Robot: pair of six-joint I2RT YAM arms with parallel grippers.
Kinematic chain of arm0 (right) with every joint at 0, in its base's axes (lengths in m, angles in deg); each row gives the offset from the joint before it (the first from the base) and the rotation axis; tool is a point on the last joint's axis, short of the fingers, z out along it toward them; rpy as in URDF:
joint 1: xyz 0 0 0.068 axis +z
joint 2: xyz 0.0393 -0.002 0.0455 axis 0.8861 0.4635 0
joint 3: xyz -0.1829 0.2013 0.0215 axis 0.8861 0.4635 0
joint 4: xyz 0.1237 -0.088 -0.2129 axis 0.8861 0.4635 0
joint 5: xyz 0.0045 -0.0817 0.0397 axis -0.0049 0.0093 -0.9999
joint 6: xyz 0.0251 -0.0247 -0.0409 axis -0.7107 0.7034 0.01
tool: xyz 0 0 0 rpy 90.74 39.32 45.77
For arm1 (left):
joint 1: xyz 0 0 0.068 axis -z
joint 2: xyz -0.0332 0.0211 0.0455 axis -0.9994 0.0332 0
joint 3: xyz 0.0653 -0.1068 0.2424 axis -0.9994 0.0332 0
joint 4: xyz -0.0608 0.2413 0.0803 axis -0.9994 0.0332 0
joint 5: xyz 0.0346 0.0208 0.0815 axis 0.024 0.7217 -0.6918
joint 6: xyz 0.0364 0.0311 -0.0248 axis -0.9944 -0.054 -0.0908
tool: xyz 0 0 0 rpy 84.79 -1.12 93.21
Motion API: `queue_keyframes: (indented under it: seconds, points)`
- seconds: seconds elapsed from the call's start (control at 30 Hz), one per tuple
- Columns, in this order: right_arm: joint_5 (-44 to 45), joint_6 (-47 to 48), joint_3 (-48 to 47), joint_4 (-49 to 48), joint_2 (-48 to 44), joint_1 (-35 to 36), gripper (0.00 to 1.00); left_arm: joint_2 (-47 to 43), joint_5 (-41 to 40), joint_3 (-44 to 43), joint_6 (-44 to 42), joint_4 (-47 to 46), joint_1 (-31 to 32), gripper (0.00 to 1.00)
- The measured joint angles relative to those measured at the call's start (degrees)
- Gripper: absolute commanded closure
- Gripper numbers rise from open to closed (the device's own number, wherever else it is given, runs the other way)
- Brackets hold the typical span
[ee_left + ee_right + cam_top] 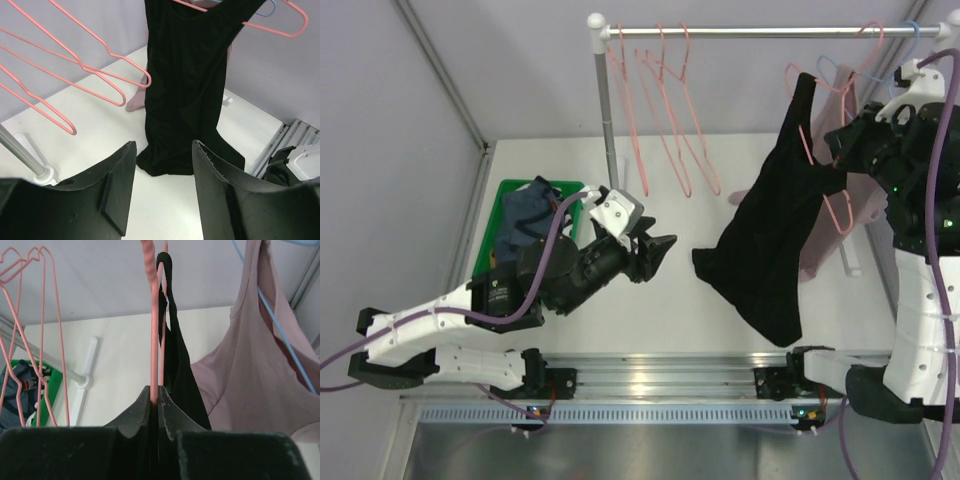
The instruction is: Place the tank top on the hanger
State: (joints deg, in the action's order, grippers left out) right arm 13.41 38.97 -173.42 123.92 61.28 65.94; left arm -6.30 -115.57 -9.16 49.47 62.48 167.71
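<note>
Table white, clothes rail across far side. Black tank top hangs right of centre, upper end up near the rail, hem hanging over the table. A pink top hangs just behind it on a blue hanger. The pink wire hanger carries one black strap looped over its upper end. Second strap's seating can't be confirmed from any view. Right gripper is clamped on the hanger wire, fingers pinched tight. Left gripper is high over the table, well left of the top, jaws spread, holding nothing. Assessment: dressing step is mostly done and hang-up is pending. Next move reqs left arm to settle any loose shoulder, then right arm to seat the hook on the rail w/o shedding the strap.
</note>
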Motion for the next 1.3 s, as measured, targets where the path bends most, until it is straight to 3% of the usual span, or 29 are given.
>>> queue_keyframes:
  seconds: [0.23,0.63,1.3]
  points:
    - [-9.5,-0.7,-3.4,-1.8,5.2,-11.3,1.0,-0.1,1.5,0.4,0.3,0.6,0.0,0.46]
    - [-13.7,-1.1,-15.6,-1.3,15.3,-13.3,1.0,-1.4,1.9,0.6,0.5,3.6,0.0,0.46]
    - [-12.6,0.4,-4.6,-2.2,15.6,-13.9,1.0,-1.6,1.9,1.6,0.5,3.9,0.0,0.45]
